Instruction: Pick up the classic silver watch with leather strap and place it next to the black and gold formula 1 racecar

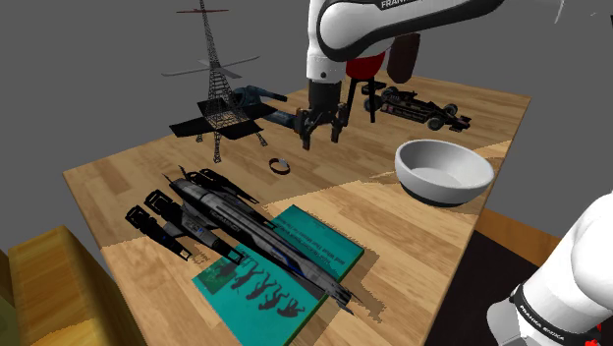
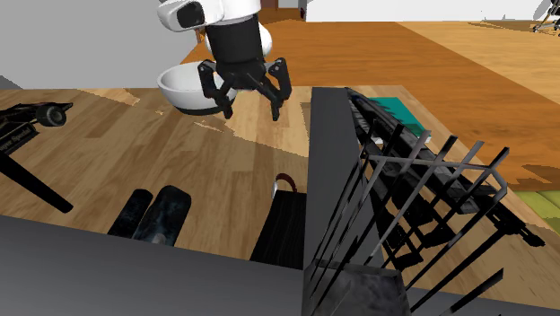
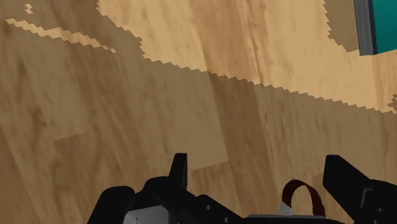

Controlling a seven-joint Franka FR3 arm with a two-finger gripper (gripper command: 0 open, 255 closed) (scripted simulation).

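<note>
The jaws are seen spread, raised above the worktop (image 1: 128, 177). The watch (image 1: 280, 166) is left lying on the wood near beneath them, untouched, well apart from the racecar (image 1: 417, 106).

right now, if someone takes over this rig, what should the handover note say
Tool: open, holding nothing, hovering above the table.
Watch: lying on the table, untouched; in the wrist view it sits between the tool's fingers.
Racecar: near the table's far edge in the shoulder view.
Done: no grasp yet.
Left: lower, grasp the watch, carry it over and set it next to the racecar.
</note>
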